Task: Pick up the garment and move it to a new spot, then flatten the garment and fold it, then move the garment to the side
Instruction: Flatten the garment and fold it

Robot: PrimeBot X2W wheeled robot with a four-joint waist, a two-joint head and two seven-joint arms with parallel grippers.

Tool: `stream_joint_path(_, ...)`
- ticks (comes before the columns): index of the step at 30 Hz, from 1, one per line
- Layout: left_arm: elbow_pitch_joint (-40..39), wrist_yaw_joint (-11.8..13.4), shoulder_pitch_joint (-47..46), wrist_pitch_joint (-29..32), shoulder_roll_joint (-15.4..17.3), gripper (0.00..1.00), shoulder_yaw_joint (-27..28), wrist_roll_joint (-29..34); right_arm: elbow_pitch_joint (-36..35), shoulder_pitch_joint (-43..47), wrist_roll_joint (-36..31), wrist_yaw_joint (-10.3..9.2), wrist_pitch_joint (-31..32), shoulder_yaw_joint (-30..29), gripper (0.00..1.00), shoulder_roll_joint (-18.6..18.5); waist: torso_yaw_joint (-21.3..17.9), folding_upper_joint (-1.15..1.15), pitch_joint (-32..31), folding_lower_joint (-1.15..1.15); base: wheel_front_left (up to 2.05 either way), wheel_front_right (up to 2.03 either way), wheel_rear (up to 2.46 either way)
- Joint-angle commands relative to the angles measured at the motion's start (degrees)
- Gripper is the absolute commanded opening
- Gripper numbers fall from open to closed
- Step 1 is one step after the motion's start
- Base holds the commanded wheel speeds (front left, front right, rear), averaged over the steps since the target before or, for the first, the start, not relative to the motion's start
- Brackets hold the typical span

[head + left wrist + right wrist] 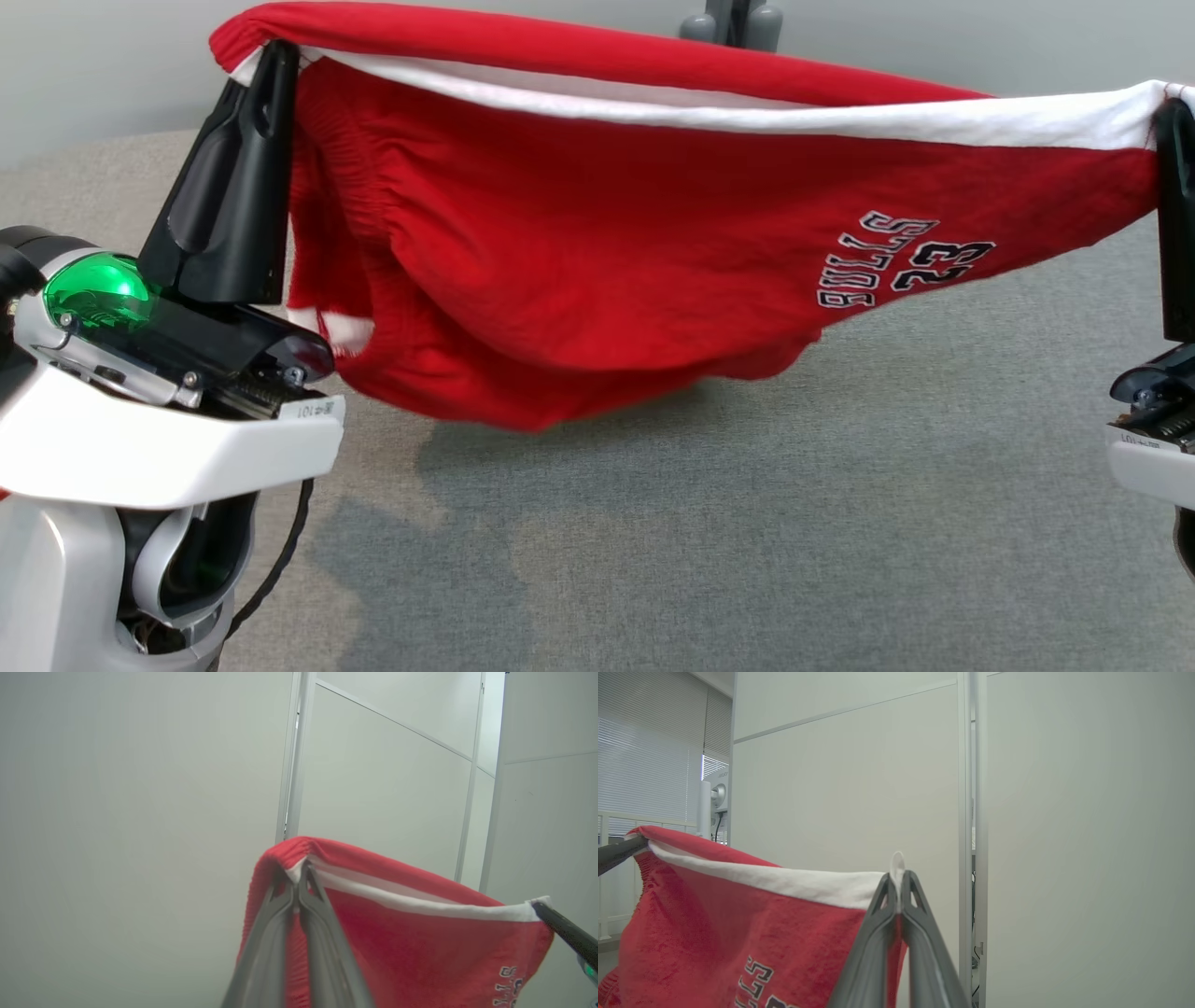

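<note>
While aloft, garment (579, 280) between the fingers (233, 187).

A grey woven surface (747, 523) lies before pale wall panels (387, 788) joined by slim metal posts (292, 756). In the right wrist view, slatted window blinds (649, 742) glow with daylight at ten o'clock, with a white railing (616, 816) beneath them at nine.

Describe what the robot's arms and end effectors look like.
The left end effector has two long, tapered black fingers on a glossy dark base with a green dome light. Its wrist casing is white, bearing a small printed label, with a black cable beneath. The right end effector looks alike: black fingers, white casing.
</note>
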Motion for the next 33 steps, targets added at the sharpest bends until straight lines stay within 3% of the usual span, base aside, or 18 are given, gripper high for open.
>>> stream_joint_path(1,-0.32,0.41,-0.07,-0.02,0.15,0.0,0.18,0.06,-0.16,0.69,-0.22,0.01,0.38,-0.2,0.0,0.11,-0.3,0.0,-0.23,0.0,0.0,0.0,0.0)
stream_joint_path(8,-0.25,0.32,-1.46,1.41,0.81,0.0,-0.93,0.94,-0.12,0.04,0.37,0.01,1.7,-0.46,0.0,1.26,-0.92,0.0,-0.11,0.0,0.0,0.0,0.0)
stream_joint_path(15,8.19,-1.95,-9.9,1.64,-0.06,0.0,-3.18,1.28,7.28,-8.81,2.58,0.01,1.37,1.58,0.0,-0.22,-1.35,0.0,2.6,0.0,0.0,0.0,0.0)
stream_joint_path(17,13.22,-3.15,-14.72,1.12,-1.06,0.0,-3.92,1.2,11.23,-13.6,2.93,0.01,1.56,3.05,0.0,-1.51,-1.36,0.0,3.96,0.0,0.0,0.0,0.0)
stream_joint_path(18,19.54,-4.45,-20.46,0.47,-2.24,0.0,-4.56,1.14,15.48,-19.44,3.87,0.01,1.18,4.85,0.0,-2.24,-1.29,0.0,5.39,0.0,0.0,0.0,0.0)
stream_joint_path(24,41.89,-6.04,-38.9,-2.85,-4.87,0.0,-4.93,3.29,31.66,-38.35,5.72,0.01,0.49,11.64,0.0,-2.84,-1.11,0.0,9.37,0.0,0.0,0.0,0.0)
stream_joint_path(33,69.3,-7.36,-57.84,-12.27,-6.97,0.0,-4.25,5.08,54.76,-59.51,5.48,-0.01,-2.2,17.46,0.0,3.01,-2.0,0.0,12.3,0.0,0.0,0.0,0.0)
